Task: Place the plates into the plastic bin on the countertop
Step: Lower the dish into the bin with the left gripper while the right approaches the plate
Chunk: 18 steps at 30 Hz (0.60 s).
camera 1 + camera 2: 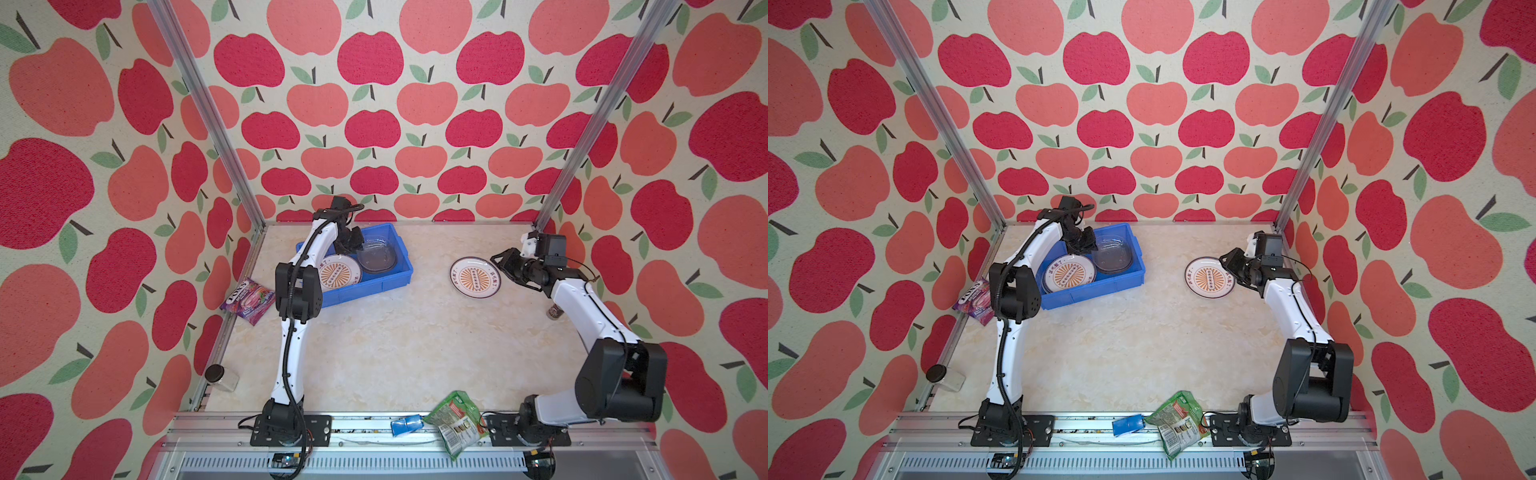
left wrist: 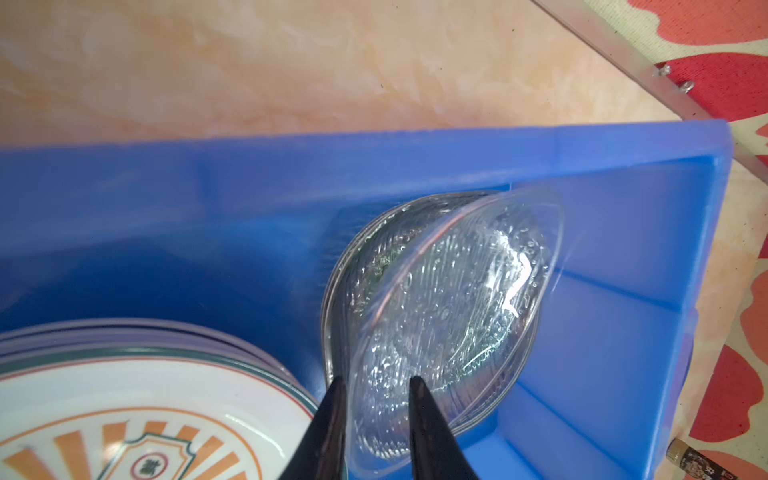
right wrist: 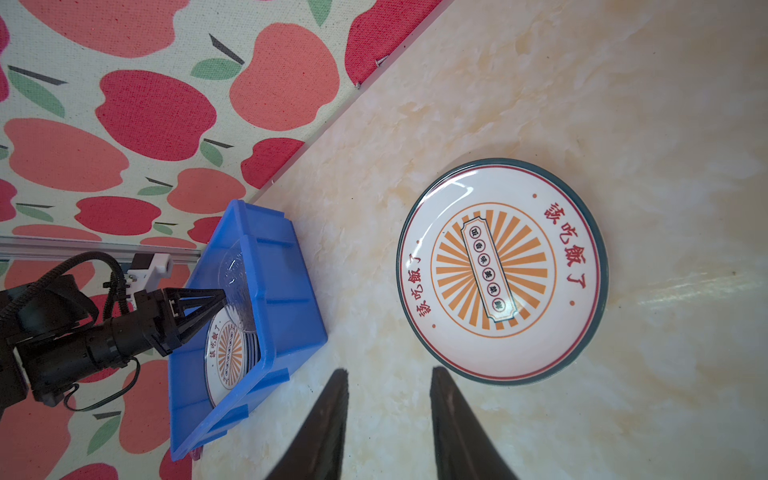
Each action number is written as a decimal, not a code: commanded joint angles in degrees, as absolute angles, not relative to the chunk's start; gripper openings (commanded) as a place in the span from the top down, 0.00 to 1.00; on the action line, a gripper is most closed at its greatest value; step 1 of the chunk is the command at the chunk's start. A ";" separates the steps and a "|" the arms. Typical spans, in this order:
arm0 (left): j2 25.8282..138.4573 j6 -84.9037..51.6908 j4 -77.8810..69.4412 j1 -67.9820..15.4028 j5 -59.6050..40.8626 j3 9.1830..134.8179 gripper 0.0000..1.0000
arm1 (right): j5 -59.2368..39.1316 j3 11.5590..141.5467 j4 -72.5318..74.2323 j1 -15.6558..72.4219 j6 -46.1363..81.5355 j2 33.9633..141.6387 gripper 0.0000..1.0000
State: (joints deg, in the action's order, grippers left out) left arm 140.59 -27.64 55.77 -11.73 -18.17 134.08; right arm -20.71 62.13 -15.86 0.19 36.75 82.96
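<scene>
The plastic bin (image 1: 374, 286) holds stacked plates (image 1: 338, 272), and the spread left hand (image 2: 376, 380) straddles a tilted glass plate (image 2: 449, 299) there. One sunburst plate (image 1: 475, 277), not yet binned, lies on the desk (image 1: 395, 345) near the spread, empty right hand (image 3: 390, 370).

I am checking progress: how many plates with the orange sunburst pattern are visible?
2. One plate lies on the countertop, right of the blue bin. Another tops the stack inside the bin, beside the glass plates. Plates under it may hide the same pattern.

Apple-patterned walls (image 1: 374, 104) enclose the marble-patterned table (image 1: 415, 340) on three sides; aluminium posts (image 1: 205, 104) stand at rear corners.
</scene>
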 commanded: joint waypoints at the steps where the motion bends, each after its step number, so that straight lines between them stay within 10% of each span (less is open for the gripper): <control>1: 141.09 -27.42 57.50 -11.60 -16.81 135.68 0.63 | -21.47 63.02 -14.79 -0.09 37.50 82.54 0.64; 11: 137.96 -25.97 58.14 -12.11 -15.51 137.59 0.59 | -22.08 62.84 -14.67 -0.03 37.63 82.15 0.64; 13: 135.99 -24.57 57.58 -13.33 -14.20 137.73 0.47 | -22.21 62.89 -14.78 -0.08 37.37 81.96 0.64; 16: 132.02 -21.64 55.46 -16.87 -10.34 137.88 0.01 | -22.14 62.93 -15.68 -0.01 36.81 81.53 0.64; 18: 130.14 -20.17 54.08 -19.86 -9.00 139.16 0.01 | -21.71 62.55 -16.32 0.08 36.21 80.83 0.64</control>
